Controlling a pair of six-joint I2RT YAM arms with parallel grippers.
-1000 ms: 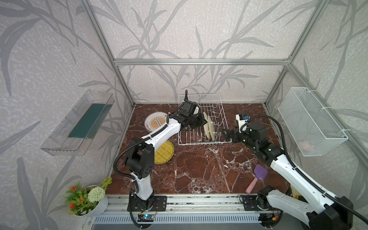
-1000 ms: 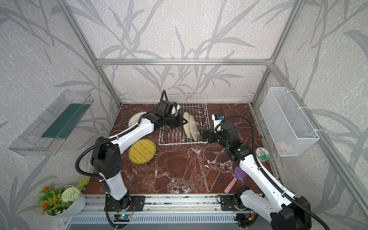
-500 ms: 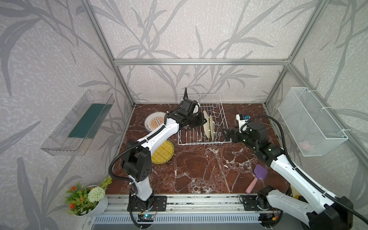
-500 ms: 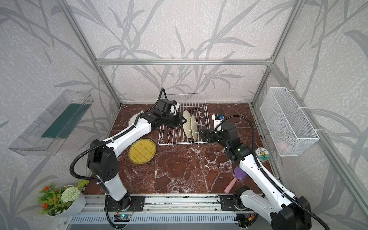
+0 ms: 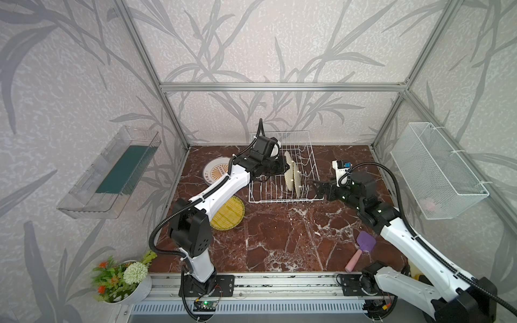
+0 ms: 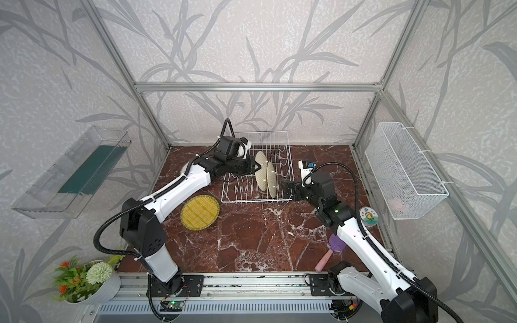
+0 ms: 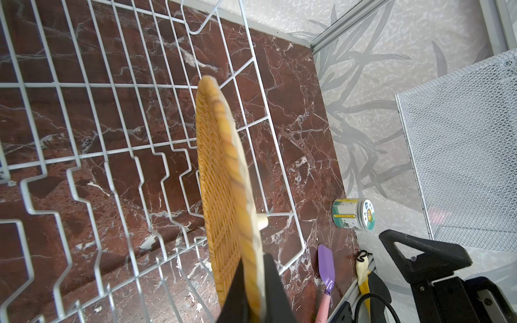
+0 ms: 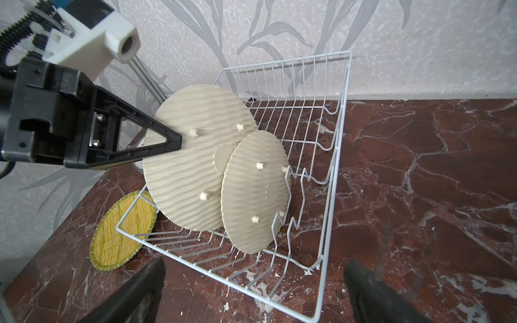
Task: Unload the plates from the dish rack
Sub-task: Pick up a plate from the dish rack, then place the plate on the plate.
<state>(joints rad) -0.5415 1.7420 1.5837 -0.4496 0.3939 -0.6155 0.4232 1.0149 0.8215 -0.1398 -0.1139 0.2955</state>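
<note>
Inside the wire rack [image 8: 305, 123], a round woven plate [image 8: 184, 173] on edge, yellow face, pale ribbed back, rim pinched by left claw [image 7: 254, 258]; second plate [image 8: 251, 201] just beside; right claw [image 5: 317, 188] spread wide, empty.

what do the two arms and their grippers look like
Both the left arm and right arm have white shells, black joint housings and a black corrugated cable looping alongside. The left gripper and right gripper are black with hollow triangular fingers. Each wrist carries a white camera block.
</note>
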